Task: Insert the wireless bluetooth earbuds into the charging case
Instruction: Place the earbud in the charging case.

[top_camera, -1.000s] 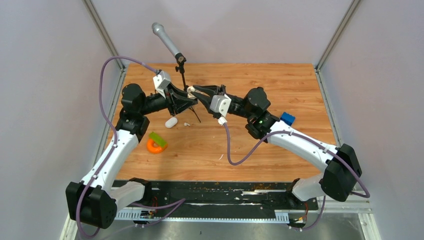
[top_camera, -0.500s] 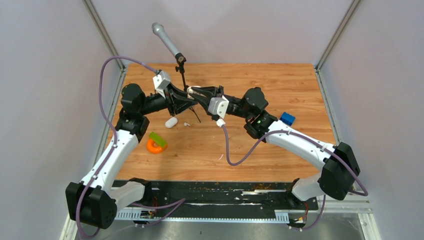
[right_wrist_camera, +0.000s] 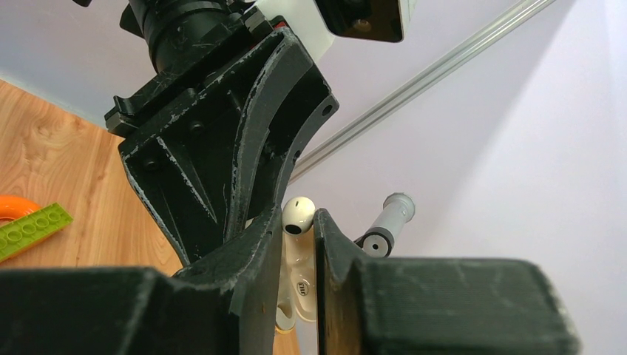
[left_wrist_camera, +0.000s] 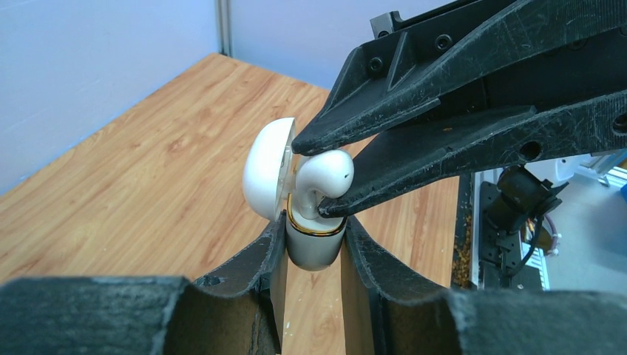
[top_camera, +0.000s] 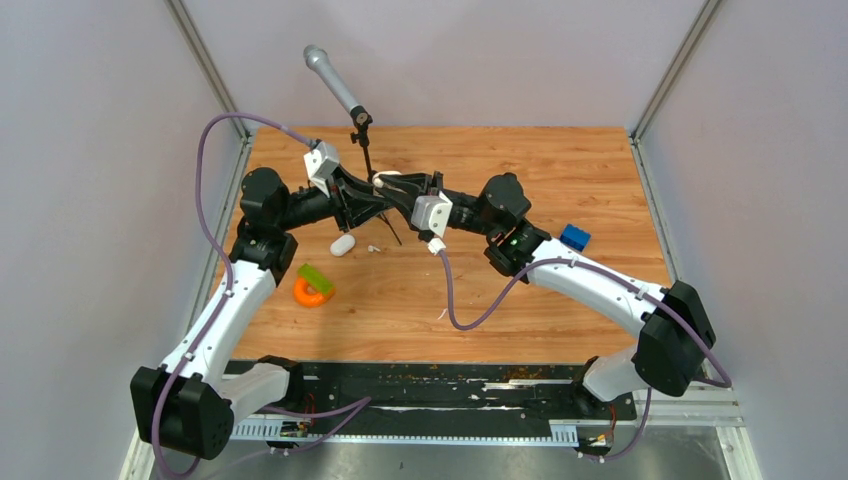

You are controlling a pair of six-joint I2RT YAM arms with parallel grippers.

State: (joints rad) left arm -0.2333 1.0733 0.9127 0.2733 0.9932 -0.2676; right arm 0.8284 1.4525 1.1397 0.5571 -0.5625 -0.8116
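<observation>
My left gripper (left_wrist_camera: 314, 231) is shut on the white charging case (left_wrist_camera: 314, 248) and holds it above the table with its lid (left_wrist_camera: 264, 170) open. My right gripper (right_wrist_camera: 299, 222) is shut on a white earbud (right_wrist_camera: 298, 214). In the left wrist view the earbud (left_wrist_camera: 325, 174) sits at the case's gold-rimmed opening with its stem down inside, pinched by the right fingers (left_wrist_camera: 444, 148). In the top view both grippers meet at the case (top_camera: 381, 183), left (top_camera: 378, 193) and right (top_camera: 392, 180). A tiny white piece (top_camera: 373, 248) lies on the table; I cannot tell if it is the other earbud.
A grey microphone (top_camera: 335, 80) on a black stand rises just behind the grippers. A white rounded object (top_camera: 342, 245) lies below the left gripper. An orange ring (top_camera: 312, 292) with a green brick (top_camera: 316, 276) sits to the left, a blue block (top_camera: 574, 237) to the right, and a white sliver (top_camera: 441, 314) nearer.
My right gripper has barely moved and still has the earbud at the case held by my left gripper. The left arm has barely moved.
</observation>
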